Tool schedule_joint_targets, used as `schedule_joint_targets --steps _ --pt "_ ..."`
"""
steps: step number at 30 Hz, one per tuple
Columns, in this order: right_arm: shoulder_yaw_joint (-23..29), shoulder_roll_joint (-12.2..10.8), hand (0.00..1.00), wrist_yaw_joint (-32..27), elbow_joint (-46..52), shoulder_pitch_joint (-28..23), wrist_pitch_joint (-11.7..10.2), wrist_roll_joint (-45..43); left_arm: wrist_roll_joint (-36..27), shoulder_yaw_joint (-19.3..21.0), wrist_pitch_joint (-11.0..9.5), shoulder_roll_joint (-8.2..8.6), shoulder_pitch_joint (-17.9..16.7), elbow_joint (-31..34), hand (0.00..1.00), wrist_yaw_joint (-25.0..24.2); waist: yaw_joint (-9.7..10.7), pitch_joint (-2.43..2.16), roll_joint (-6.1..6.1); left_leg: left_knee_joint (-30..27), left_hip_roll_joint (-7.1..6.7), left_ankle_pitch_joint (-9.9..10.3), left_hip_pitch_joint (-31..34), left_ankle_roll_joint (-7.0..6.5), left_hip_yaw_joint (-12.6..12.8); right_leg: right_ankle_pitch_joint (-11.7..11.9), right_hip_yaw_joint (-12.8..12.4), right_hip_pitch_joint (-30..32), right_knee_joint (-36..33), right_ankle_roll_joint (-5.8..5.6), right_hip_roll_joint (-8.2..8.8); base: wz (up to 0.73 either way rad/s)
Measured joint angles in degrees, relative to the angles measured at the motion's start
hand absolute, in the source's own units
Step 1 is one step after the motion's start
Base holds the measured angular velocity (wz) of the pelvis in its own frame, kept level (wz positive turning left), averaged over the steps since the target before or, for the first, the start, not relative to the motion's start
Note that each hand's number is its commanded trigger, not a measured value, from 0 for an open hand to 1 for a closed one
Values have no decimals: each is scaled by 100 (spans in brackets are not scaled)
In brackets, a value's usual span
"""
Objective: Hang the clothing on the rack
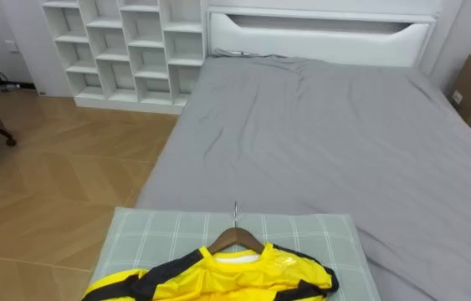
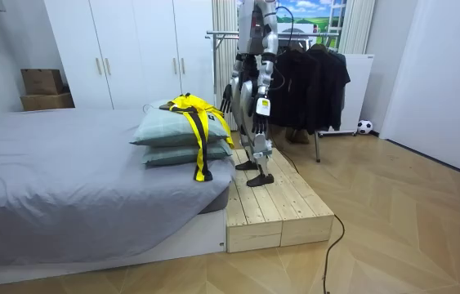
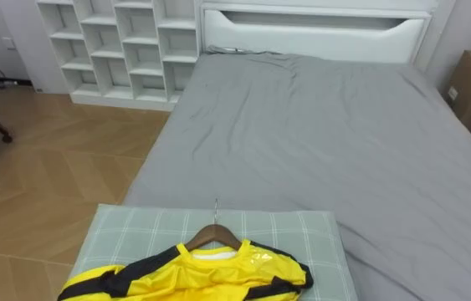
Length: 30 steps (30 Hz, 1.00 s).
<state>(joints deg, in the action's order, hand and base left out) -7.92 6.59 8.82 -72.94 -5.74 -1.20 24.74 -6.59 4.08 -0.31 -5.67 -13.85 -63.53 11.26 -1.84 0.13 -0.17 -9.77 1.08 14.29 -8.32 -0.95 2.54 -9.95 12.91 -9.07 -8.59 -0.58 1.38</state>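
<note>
Yellow shirt (image 1: 218, 280) on wooden hanger (image 1: 235, 239), lying on pillows (image 1: 158, 238) at bed (image 1: 319, 134) end: the task's thing, in neither hand. Left hand (image 2: 261, 109): hangs low by the hip, its fingers open. Right hand (image 2: 234, 95): likewise low and open. Wooden platform (image 2: 270, 204): underfoot. Clothes rack (image 2: 213, 34): behind the robot. Risks, as I judge them: gripping cloth instead of hanger slides the shirt off, a dangling sleeve drags on the pillows, and turning oversteps the platform edge.

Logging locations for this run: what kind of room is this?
A bedroom, most likely: a grey bed with a white headboard, white wardrobes along the wall, and a rack of dark clothes.
</note>
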Motion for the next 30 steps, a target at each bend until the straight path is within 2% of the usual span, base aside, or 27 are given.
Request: schedule_joint_targets --steps 15,23,30 --pt "-96 36 0 58 7 11 -2 2 119 -97 -2 -6 -10 4 0 109 5 35 -45 -3 0 0 1 0 -23 0 6 -8 1 0 -3 0" --pt "-156 39 0 9 14 11 -5 22 112 -104 -20 -4 -9 83 0 287 6 34 -47 0 -3 0 5 0 -29 0 19 -6 1 0 0 0" --pt "-206 48 0 -5 12 17 -12 17 71 -102 -153 -5 -17 178 0 456 1 21 -38 -3 -4 0 6 0 -29 0 35 -7 1 0 5 0"
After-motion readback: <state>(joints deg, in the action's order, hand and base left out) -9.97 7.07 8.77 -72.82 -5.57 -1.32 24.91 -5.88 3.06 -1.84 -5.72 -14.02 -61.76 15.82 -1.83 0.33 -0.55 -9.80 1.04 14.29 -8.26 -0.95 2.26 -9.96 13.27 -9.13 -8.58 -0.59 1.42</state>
